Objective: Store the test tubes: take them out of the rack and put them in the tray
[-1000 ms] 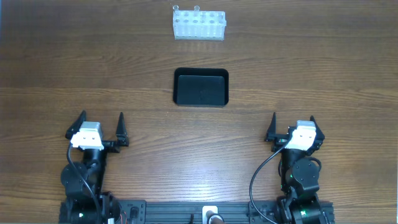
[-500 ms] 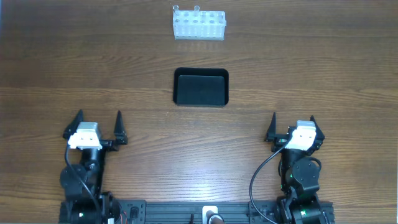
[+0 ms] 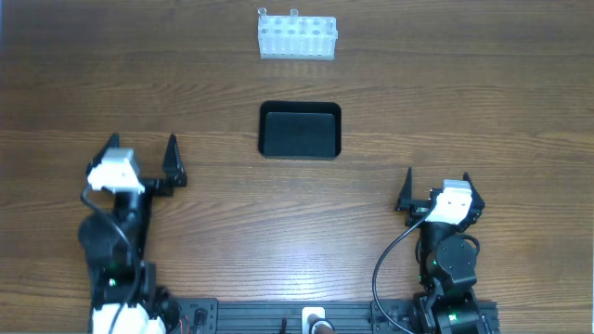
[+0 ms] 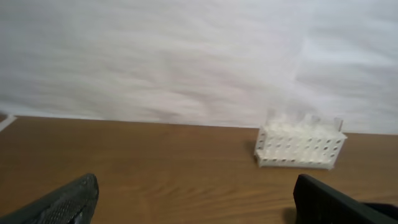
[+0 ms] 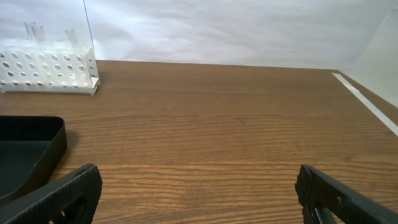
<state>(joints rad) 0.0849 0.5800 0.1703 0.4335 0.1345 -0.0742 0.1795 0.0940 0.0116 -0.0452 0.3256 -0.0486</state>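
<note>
Wooden table (image 3: 464, 111) carries a rack (image 3: 297, 37) (four test tubes (image 3: 263, 13) upright) beyond a black tray (image 3: 300, 130); left gripper (image 3: 142, 150) and right gripper (image 3: 437, 182) released, jaws spread wide.

Top view: fixed overhead, looking straight down on the whole worktop (image 3: 483, 111) from well above; rack (image 3: 297, 37) near the upper edge, tray (image 3: 300, 130) mid-picture.
Left wrist view: low over the worktop, facing level towards the rack and the white wall (image 4: 186, 56) behind it.
Right wrist view: low, same heading, close to the tray's corner.
Shared: all three take in the rack; the top and right wrist views share the tray.
</note>
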